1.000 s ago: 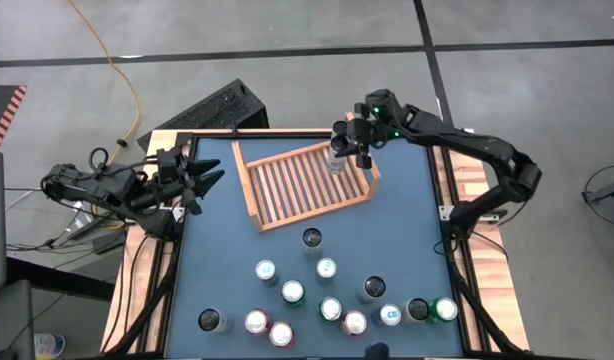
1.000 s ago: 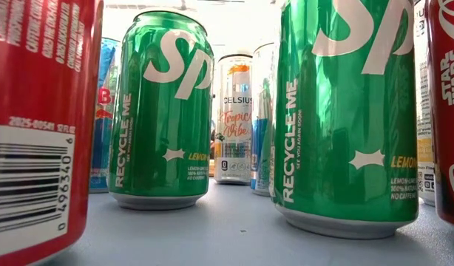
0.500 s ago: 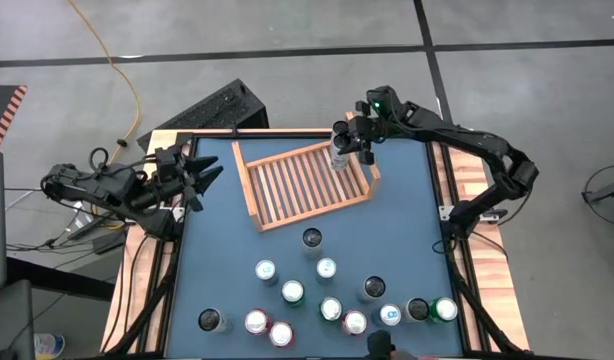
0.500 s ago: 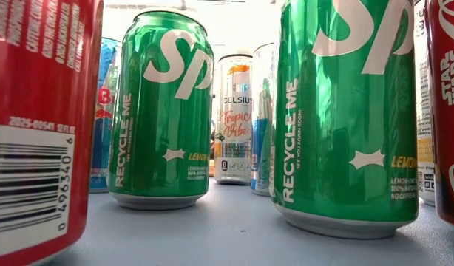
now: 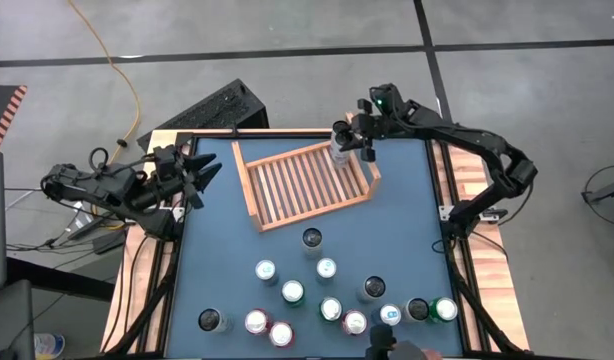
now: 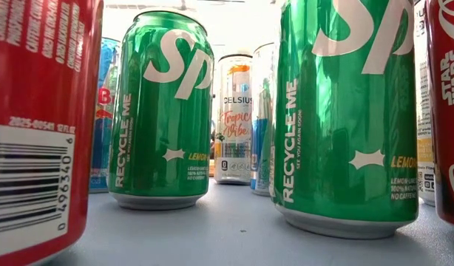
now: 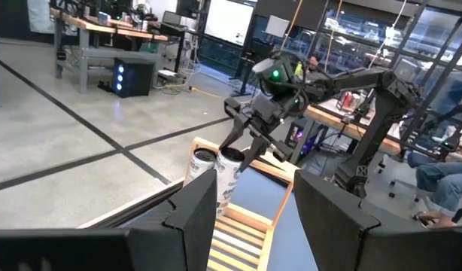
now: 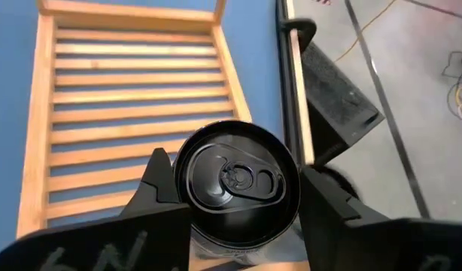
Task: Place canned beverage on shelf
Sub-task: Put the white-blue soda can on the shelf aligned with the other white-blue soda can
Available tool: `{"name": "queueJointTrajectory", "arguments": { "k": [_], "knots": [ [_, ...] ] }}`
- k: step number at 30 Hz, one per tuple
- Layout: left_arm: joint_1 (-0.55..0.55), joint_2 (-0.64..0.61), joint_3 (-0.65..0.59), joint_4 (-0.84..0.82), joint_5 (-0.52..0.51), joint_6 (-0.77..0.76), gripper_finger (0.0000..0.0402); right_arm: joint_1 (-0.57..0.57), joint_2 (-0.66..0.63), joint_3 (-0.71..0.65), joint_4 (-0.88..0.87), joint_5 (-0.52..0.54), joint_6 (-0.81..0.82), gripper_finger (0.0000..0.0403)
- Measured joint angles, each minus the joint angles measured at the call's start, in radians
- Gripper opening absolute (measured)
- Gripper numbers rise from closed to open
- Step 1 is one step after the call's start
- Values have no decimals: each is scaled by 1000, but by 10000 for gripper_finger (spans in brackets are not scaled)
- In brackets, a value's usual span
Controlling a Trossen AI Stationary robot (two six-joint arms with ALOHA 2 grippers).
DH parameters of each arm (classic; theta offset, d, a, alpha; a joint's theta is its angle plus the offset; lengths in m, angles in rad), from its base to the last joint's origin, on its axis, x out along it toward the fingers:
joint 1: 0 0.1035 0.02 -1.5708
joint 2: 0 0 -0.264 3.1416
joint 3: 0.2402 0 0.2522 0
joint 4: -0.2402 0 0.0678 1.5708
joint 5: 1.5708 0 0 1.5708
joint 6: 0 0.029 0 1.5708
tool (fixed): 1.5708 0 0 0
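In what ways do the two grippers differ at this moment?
The right gripper is shut on a black-topped can over the shelf's far corner; the left gripper holds nothing. The right one reaches over the table; the left one waits at its left edge. Both are dark, two-fingered.

slatted wooden shelf [image 5: 307, 184], glossy metal can [image 8: 237, 179]
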Motion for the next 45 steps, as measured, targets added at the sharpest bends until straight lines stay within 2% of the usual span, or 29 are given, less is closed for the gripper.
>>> {"name": "queueJointTrajectory", "arguments": {
  "k": [7, 19, 36, 45],
  "knots": [
    [0, 0, 0, 0, -2, 0, 165, 6, 0, -75, 86, 5, 11, 134],
    [0, 0, 0, 0, -2, 0, 165, 6, 0, -78, 93, 36, 13, 137],
    [0, 0, 0, 0, 1, 0, 165, 4, 1, -77, 30, 69, 6, 210],
    [0, 0, 0, 0, 2, 0, 165, 4, 1, -77, 26, 85, 6, 232]
  ]
}}
